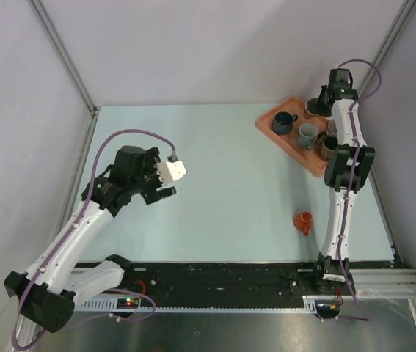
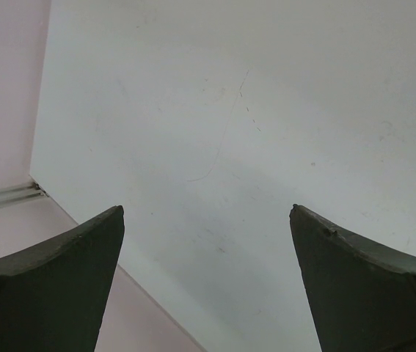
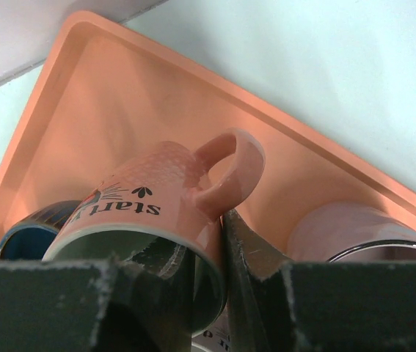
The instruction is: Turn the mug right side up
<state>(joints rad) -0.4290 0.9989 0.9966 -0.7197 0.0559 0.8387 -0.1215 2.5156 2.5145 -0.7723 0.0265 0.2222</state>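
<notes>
A pink mug (image 3: 156, 191) with dark lettering sits in the orange tray (image 3: 119, 95) at the far right; its open mouth faces the wrist camera. My right gripper (image 3: 200, 238) is shut on the mug's rim beside the handle, one finger inside and one outside. In the top view this gripper (image 1: 323, 103) is over the tray's far end (image 1: 266, 121). A small orange mug (image 1: 304, 221) stands alone on the table near the right arm; I see no opening in its top. My left gripper (image 2: 208, 213) is open and empty above bare table at the left (image 1: 171, 176).
The tray also holds a dark blue mug (image 1: 284, 122), a grey-blue mug (image 1: 307, 134) and a brown mug (image 1: 329, 145). Another pale pink mug (image 3: 347, 231) is just right of my right fingers. Walls close off the table's far and side edges.
</notes>
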